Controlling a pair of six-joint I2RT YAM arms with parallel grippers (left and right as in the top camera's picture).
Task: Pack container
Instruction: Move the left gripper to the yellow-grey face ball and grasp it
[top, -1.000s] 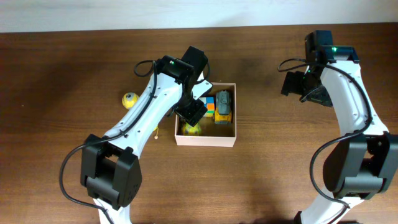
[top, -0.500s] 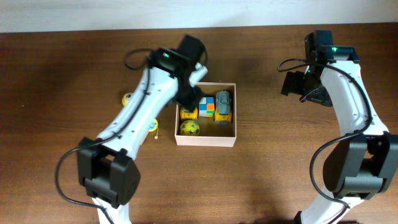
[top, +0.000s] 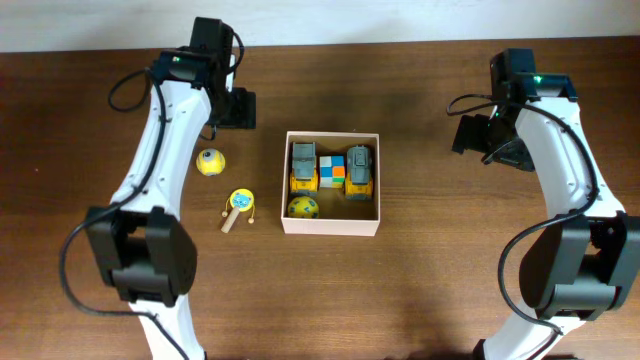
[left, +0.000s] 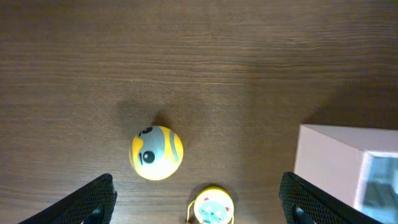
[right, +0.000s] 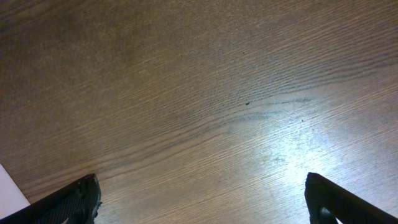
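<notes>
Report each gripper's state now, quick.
Left gripper: open, holding nothing; a yellow ball lies on the table below it.
Right gripper: open, holding nothing, over bare wooden table.

The left claw (top: 233, 108) has swung from the container (top: 331, 226) (jaws apart) toward the yellow ball (top: 209, 161).

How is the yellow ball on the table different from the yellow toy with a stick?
The round yellow ball has a grey band and no handle; the yellow drum toy has a pale middle and a wooden stick. Both are yellow and lie outside the white-walled container.
</notes>
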